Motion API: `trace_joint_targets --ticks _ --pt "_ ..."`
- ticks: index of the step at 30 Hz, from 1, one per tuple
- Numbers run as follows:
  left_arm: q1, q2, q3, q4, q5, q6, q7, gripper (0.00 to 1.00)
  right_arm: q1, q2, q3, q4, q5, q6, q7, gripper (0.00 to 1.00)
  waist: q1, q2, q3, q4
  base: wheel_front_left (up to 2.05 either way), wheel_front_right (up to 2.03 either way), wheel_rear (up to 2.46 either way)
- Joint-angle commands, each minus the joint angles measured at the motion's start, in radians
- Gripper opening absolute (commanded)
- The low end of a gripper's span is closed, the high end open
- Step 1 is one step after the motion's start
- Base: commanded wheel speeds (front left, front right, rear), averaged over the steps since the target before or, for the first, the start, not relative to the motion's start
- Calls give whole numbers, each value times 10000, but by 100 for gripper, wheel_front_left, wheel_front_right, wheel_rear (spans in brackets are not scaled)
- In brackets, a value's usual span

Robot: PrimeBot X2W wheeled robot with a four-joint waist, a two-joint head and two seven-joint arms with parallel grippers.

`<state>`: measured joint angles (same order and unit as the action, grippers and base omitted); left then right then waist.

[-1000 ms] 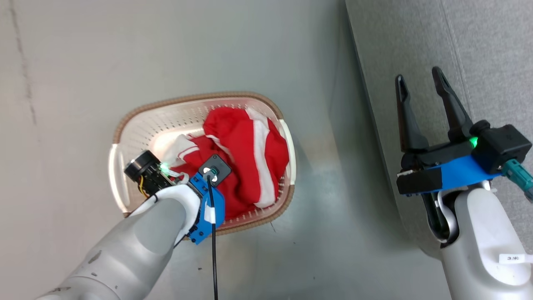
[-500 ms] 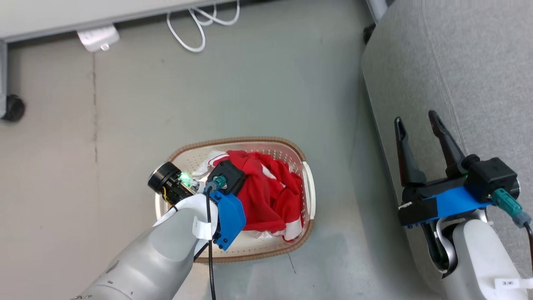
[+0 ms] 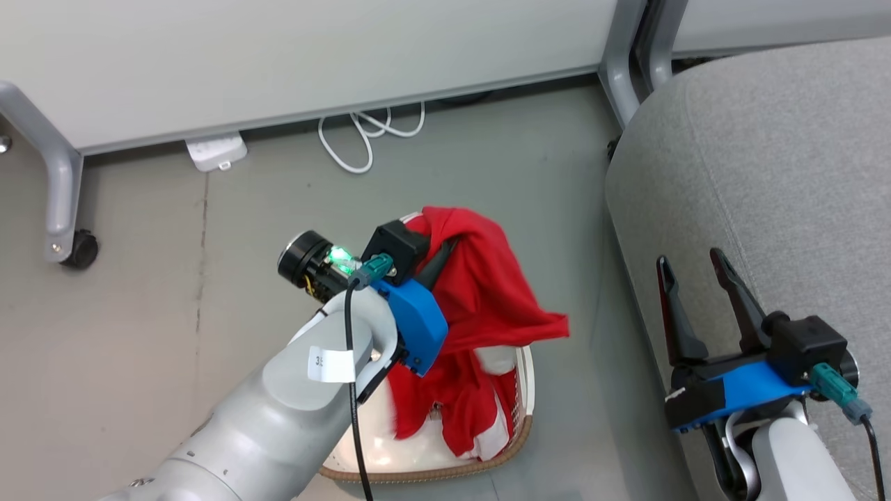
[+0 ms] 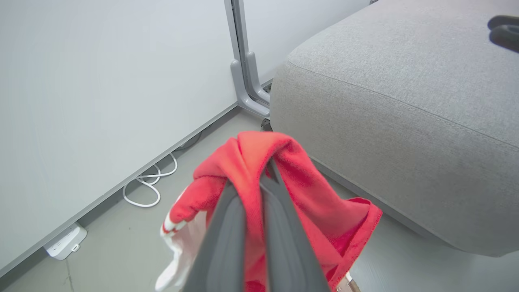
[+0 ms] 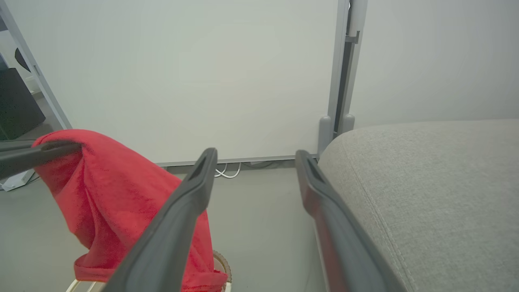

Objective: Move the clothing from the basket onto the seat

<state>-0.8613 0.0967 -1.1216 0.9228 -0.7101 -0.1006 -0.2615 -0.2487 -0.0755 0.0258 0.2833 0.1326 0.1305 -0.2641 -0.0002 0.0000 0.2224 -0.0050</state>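
The left end effector [image 3: 449,247] is clenched on a fold of a red garment [image 3: 487,292], its two dark fingers pressed together with the fabric draped over their tips. The garment hangs above the cream laundry basket [image 3: 518,435], and its lower end trails down among red and white-trimmed fabric [image 3: 473,410] inside; I cannot tell whether that is a second piece. The basket stands on the grey floor [image 3: 174,313], near the side of the grey upholstered seat [image 3: 766,174]. The right end effector [image 3: 689,261] is released, fingers spread, over the seat's near edge. A white tag [image 3: 327,363] on the left forearm shows a "3"; the rest is unreadable. A white cable [image 3: 355,149] and a power strip [image 3: 216,152] lie by the partition's foot.
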Motion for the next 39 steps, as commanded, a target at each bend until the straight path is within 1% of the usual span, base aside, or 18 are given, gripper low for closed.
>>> trace_joint_targets --ticks 1,6,13,22,39 --pt "35 69 203 -228 117 100 -48 0 210 26 -43 51 -41 3 -7 100 2 0 -239 10 0 0 0" --pt "224 107 778 -976 460 218 -50 0 535 86 -125 114 -85 3 -7 100 2 0 -725 -13 0 0 0" --pt "449 23 1286 -1613 806 187 -51 0 975 159 -240 218 -138 3 -7 100 2 0 -1425 -16 0 0 0" --pt "636 -145 1341 -1971 942 83 -52 0 1485 224 -308 237 -195 4 -7 100 2 0 -1975 73 0 0 0" --pt "816 -205 1348 -1920 1026 -2 -53 0 1431 253 -127 230 -164 5 -7 100 2 0 -2140 172 0 0 0"
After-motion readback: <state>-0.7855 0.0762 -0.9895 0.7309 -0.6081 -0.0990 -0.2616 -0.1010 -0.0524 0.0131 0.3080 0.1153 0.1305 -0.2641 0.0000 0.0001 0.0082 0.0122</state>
